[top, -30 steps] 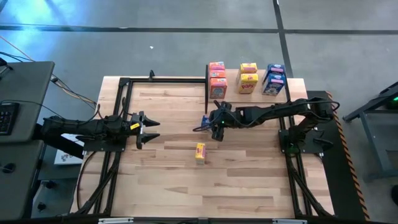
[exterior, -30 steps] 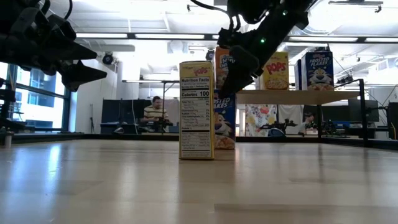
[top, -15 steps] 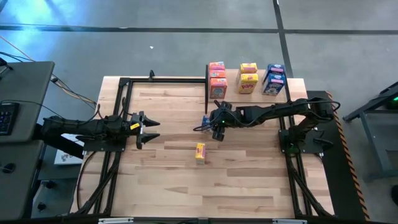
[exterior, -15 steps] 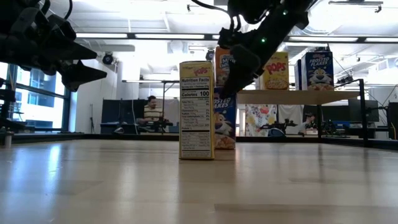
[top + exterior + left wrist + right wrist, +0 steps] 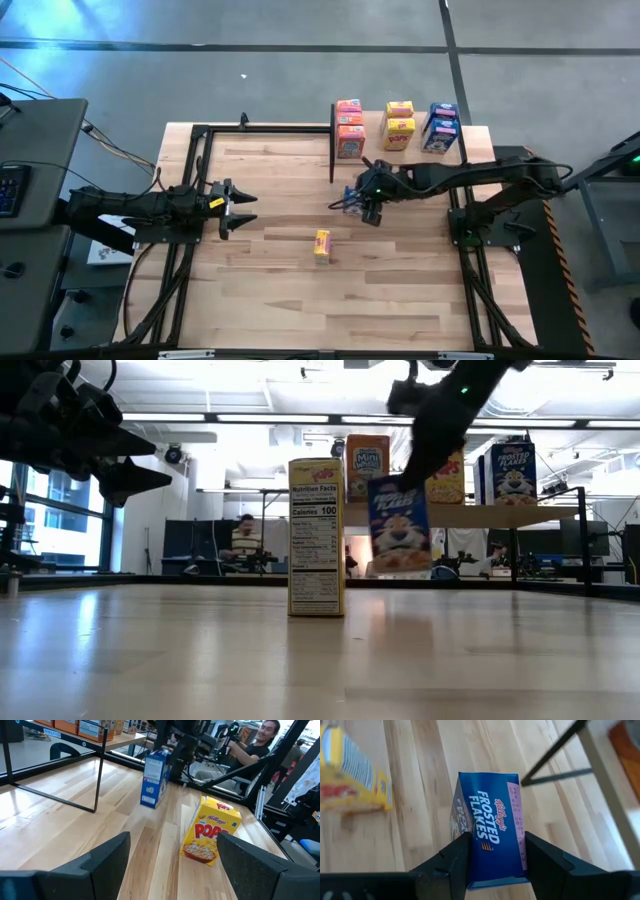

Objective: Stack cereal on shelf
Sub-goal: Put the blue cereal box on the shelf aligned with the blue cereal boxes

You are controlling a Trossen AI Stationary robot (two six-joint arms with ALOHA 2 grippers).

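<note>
My right gripper [image 5: 366,200] is shut on a blue cereal box [image 5: 398,525] and holds it above the table's middle, in front of the shelf [image 5: 476,141]. The shelf is a light-wood board on thin black posts at the far right. Orange [image 5: 349,128], yellow [image 5: 399,125] and blue [image 5: 440,128] cereal boxes stand on it. A lone yellow cereal box [image 5: 321,245] stands upright on its bottom end on the tabletop. My left gripper [image 5: 246,210] waits open near the left edge. My right gripper pinches the blue box near its upper end [image 5: 470,845], one finger [image 5: 447,862] on each of two opposite faces. The fingers slant down at it from the table's right side. The box hangs nearly upright, its bottom [image 5: 400,570] lifted clear of the tabletop.
A black frame [image 5: 200,135] runs along the table's left and far sides. A black shelf post [image 5: 332,150] stands just beyond the held box. Bare wood lies between the yellow box and the near edge. A person [image 5: 265,735] sits beyond the table.
My right gripper has risen and drawn back toward the table's right edge, carrying the blue box. The box stood on the table behind the yellow one. It now hangs clear of the wood, farther right and still nearly upright.
</note>
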